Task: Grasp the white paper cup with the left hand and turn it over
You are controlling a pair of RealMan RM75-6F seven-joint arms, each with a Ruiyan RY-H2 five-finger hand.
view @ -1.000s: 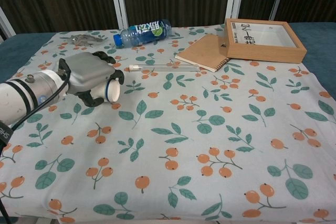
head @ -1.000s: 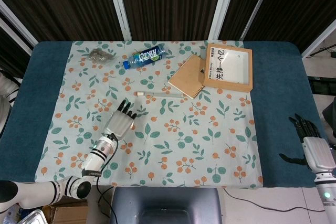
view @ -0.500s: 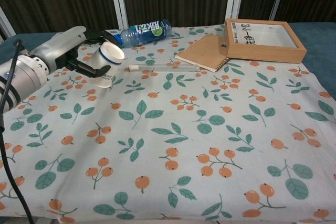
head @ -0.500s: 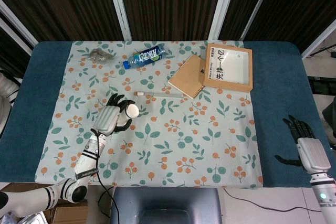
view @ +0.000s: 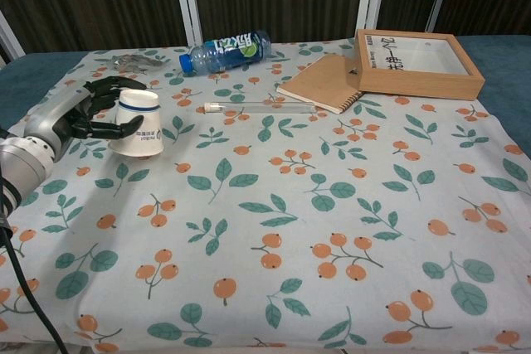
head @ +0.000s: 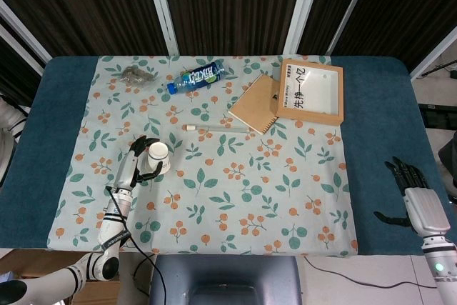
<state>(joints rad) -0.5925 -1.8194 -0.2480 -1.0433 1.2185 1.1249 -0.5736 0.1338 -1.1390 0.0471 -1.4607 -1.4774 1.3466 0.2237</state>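
White paper cup [view: 138, 124] with a blue band near its narrow end is upside down by the left hand, wide mouth at or just above the floral leaf-and-berry tablecloth [view: 315, 205], on the left part of the table. Flip looks done or nearly so. The left hand [view: 79, 113] is just beside it: dark fingers [view: 106, 128] curl around the cup's left side and seem to touch the wall. Can't tell from either view whether they're gripping or only resting there. For the release, once the cup is on the cloth, I'd spread the fingers outward evenly and back the hand off sideways and low, away from the cup; thin paper wall is light and tapered, so one dragging fingertip could tip or skid it on soft cloth. Don't squeeze, the wall will crease. Cloth is a bit wrinkled near the edge, so the base may not sit perfectly flat. The right hand [head: 421, 205] hangs off the right table edge over the dark blue table cover [head: 378, 141], fingers apart, holding nothing. Other items well apart from the cup: clear plastic bottle with blue label [view: 226, 50] lying on its side, thin clear tube [view: 261, 108], tan kraft spiral notebook [view: 322, 82], shallow wooden frame box with white interior [view: 417, 62], small crumpled clear wrapper [view: 129, 60].
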